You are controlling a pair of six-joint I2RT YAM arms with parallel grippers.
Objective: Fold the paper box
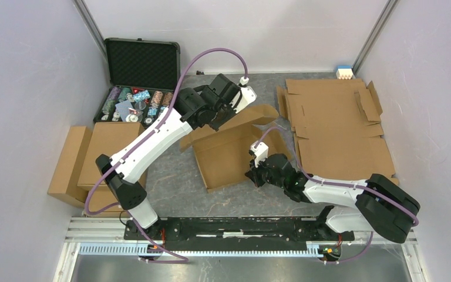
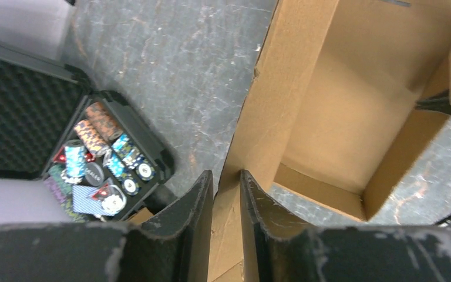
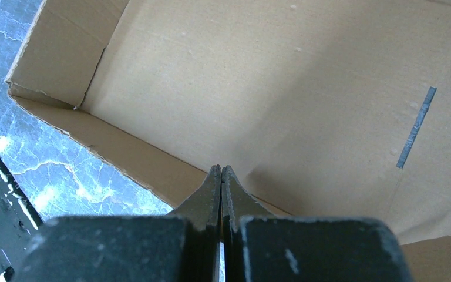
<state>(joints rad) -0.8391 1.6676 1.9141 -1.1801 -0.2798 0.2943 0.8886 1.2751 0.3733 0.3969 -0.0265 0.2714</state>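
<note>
The paper box (image 1: 229, 155) sits partly folded in the middle of the table (image 1: 170, 176), with walls raised around its floor and one flap lifted at the far side. The left gripper (image 2: 226, 187) straddles the edge of the box's lifted flap, its fingers (image 2: 202, 200) narrowly parted; whether the pads touch the cardboard cannot be told. The right gripper (image 3: 221, 175) has its fingers pressed together on nothing, tips just at the box's near right wall. An open poker chip case (image 1: 141, 76) lies far left.
</note>
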